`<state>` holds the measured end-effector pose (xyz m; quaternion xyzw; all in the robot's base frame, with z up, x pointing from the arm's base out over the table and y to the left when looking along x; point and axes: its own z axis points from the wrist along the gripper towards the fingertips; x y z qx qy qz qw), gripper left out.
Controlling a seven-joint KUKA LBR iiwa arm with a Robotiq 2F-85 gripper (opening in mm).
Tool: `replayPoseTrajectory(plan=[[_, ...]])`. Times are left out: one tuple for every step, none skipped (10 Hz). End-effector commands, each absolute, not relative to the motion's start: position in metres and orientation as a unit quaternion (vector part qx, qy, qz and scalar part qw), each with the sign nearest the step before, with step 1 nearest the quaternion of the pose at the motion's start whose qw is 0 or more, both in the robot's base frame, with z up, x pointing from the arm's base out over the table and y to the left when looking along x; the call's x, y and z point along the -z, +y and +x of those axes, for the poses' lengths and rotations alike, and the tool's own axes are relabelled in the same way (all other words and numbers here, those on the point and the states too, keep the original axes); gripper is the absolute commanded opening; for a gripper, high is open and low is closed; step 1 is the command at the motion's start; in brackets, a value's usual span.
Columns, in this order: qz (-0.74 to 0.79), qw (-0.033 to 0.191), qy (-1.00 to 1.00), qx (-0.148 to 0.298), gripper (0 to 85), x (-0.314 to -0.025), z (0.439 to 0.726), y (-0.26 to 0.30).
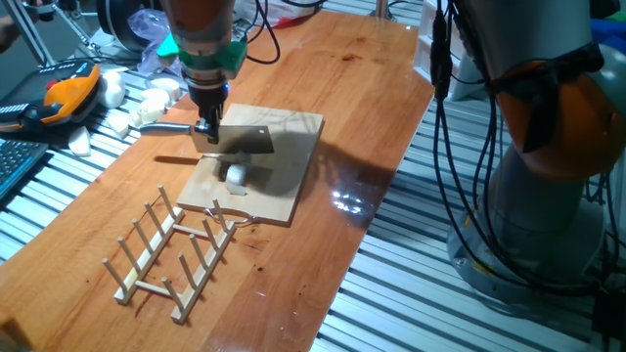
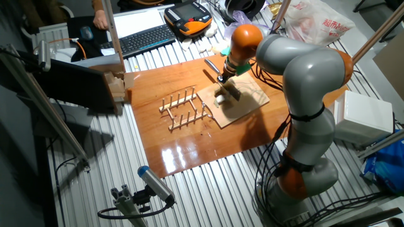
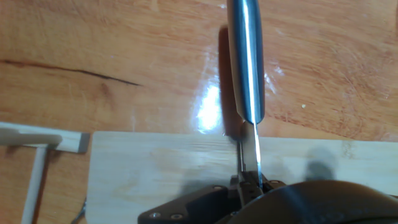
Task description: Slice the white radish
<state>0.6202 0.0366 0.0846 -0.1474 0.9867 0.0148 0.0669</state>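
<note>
**Hand view: cleaver being gripped edge-on over the board**

Hand view is being filled by the cleaver (image 3: 247, 62), seen along its spine, with its blade being clamped just beside the handle by the closed gripper (image 3: 249, 180) at lower centre. In one fixed view, the blade (image 1: 245, 142) is being held above the cutting board (image 1: 284, 171) at frame centre, and the white radish (image 1: 237, 177) is being left lying on the board just below the blade. A wooden rack (image 1: 171, 249) is being kept on the desk (image 1: 372, 88) at lower left.

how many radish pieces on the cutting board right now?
1: a white radish chunk sits near the middle of the cutting board, just under the knife blade. Smaller pieces may be hidden behind the blade.
</note>
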Motion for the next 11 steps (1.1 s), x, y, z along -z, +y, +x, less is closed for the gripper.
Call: replayPoseTrajectory(plan=[[-0.149, 0.062, 0.987, -0.011, 0.0, -0.0829, 0.6197, 0.0367], [-0.152, 0.057, 0.987, 0.002, 0.0, -0.0808, 0.6183, 0.0373], [-0.153, 0.054, 0.987, 0.003, 0.0, -0.0791, 0.6168, 0.0369], [-0.153, 0.054, 0.987, 0.003, 0.0, -0.0782, 0.6159, 0.0358], [-0.154, 0.052, 0.987, 0.004, 0.0, -0.0779, 0.6158, 0.0352], [-0.156, 0.047, 0.987, 0.008, 0.0, -0.0777, 0.6158, 0.0351], [-0.156, 0.040, 0.987, 0.011, 0.0, -0.0779, 0.6158, 0.0351], [-0.156, 0.031, 0.987, 0.013, 0.0, -0.0783, 0.6157, 0.0345], [-0.156, 0.025, 0.987, 0.017, 0.0, -0.0786, 0.6158, 0.0341], [-0.155, 0.022, 0.987, 0.020, 0.0, -0.0788, 0.6158, 0.0340], [-0.154, 0.019, 0.988, 0.023, 0.0, -0.0789, 0.6160, 0.0341]])
